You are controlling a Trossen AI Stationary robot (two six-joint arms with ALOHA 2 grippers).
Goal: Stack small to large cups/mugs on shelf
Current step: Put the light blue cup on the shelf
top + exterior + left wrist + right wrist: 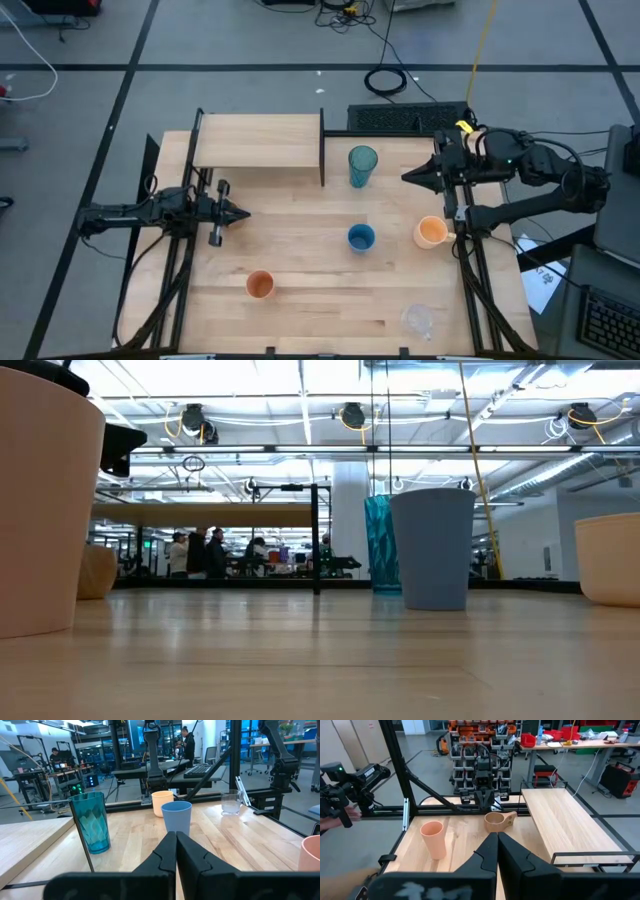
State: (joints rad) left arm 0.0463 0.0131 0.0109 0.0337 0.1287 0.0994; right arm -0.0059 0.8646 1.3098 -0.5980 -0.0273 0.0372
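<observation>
we saw a ribbed, see-through teal tumbler (362,165) beside the flat pale-wood shelf (258,141). a smooth blue cup (360,238) stood mid-table. left gripper (240,212) and right gripper (408,176) had fingers pressed together, empty.

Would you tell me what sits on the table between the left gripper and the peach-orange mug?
The blue cup stands between the left gripper and the peach-orange mug, seen in the high and left wrist views.

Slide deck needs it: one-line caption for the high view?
Both arms wait at the table's sides, left gripper and right gripper shut and empty; cups scattered, shelf bare.
</observation>
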